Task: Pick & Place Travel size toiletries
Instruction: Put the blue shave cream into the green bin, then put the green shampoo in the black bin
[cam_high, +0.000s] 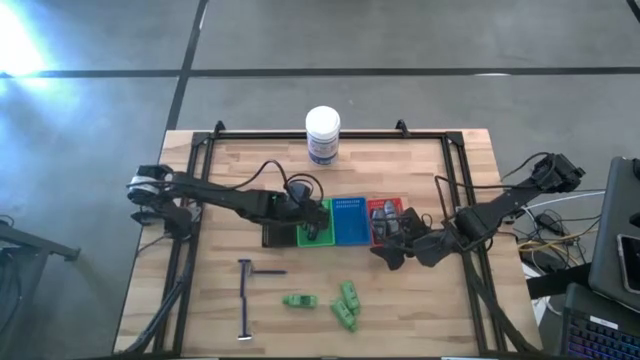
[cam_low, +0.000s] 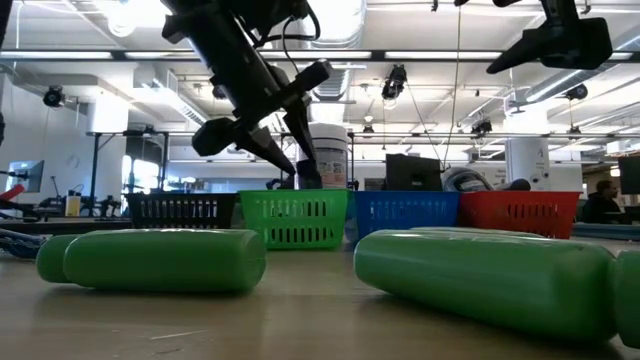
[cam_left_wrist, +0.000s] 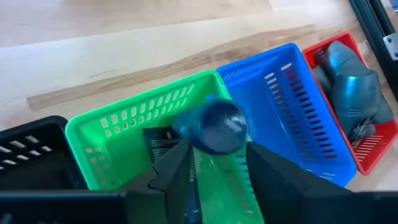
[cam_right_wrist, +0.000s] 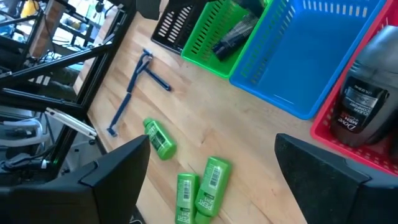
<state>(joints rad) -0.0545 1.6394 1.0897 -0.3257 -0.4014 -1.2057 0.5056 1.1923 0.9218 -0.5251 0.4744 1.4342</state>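
Green bottles lie nearest the table's front edge, three in all, with two blue sticks crossed to their left. We see these as large green cylinders in the low view and as labelled bottles in the right wrist view.

Behind them stands a row of baskets: black, green, blue and red. Our left gripper hovers over the green basket and its fingers clamp a dark blue round-ended toiletry, which sits just above that basket's interior. Our right gripper hangs at the red basket's front corner with its fingers spread wide and nothing between them. Grey deodorant containers rest in the red basket.

Farthest back, a white jar stands near the table's rear edge.
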